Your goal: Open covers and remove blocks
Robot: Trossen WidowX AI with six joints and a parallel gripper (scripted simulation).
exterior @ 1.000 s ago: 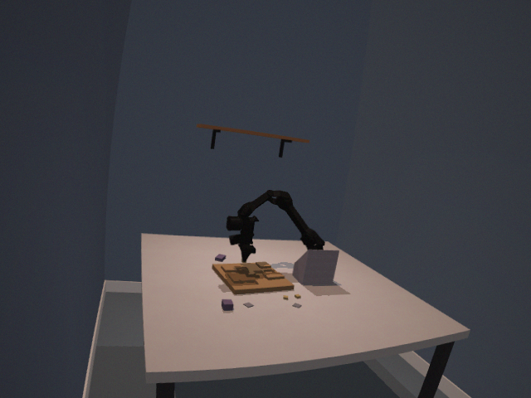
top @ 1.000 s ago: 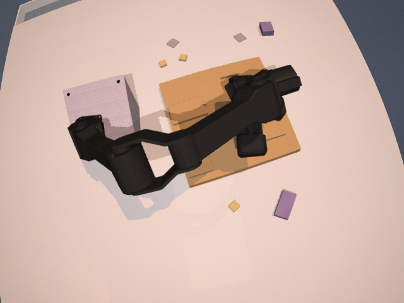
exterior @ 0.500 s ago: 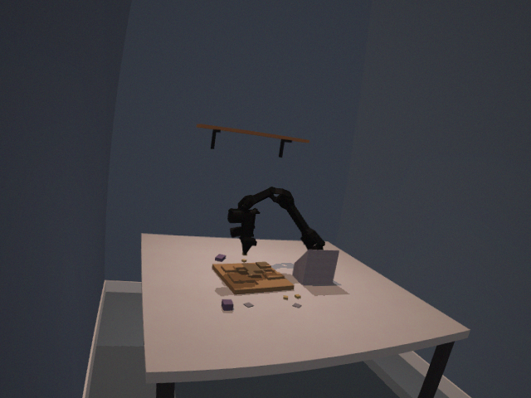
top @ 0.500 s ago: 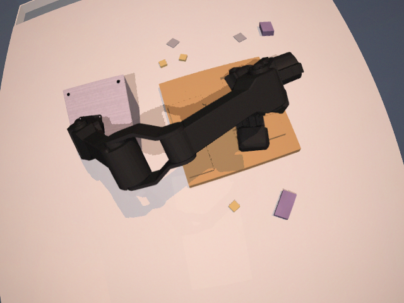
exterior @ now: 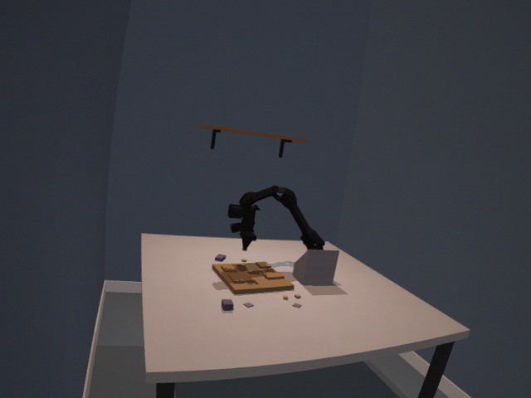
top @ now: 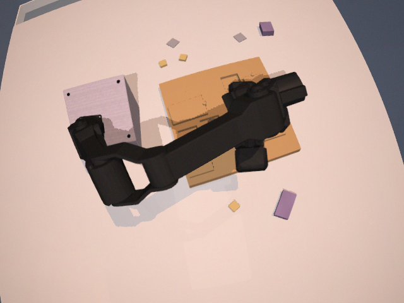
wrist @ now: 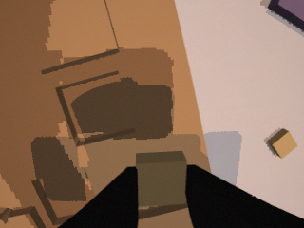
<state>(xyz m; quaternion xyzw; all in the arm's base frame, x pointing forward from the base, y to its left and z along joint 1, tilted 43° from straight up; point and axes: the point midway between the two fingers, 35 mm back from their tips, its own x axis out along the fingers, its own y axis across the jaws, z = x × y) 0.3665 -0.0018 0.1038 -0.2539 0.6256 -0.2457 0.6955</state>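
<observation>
My gripper (exterior: 245, 249) (wrist: 161, 177) is shut on a small block (wrist: 161, 185), olive-yellow in shadow, held above the orange puzzle board (top: 182, 84) (exterior: 257, 288) (wrist: 181, 43). In the top view the arm hides the fingertips and the board's middle. A cover (top: 187, 110) with a small knob shows on the board's left part; how far most covers stand open is hard to tell. Two yellow blocks (top: 162, 63) (top: 183, 57) and a purple block (top: 266, 28) (exterior: 226, 304) lie on the table beyond the board. Another yellow block (top: 233, 206) (wrist: 285, 143) and a long purple block (top: 285, 204) (exterior: 220, 257) lie on the opposite side.
A pale lilac box (top: 98, 104) (exterior: 318, 267) stands beside the board, near the arm's base. Two flat grey diamond shapes (top: 172, 42) (top: 239, 37) lie on the table near the two yellow blocks and the purple one. A wall shelf (exterior: 253, 133) hangs high behind the arm.
</observation>
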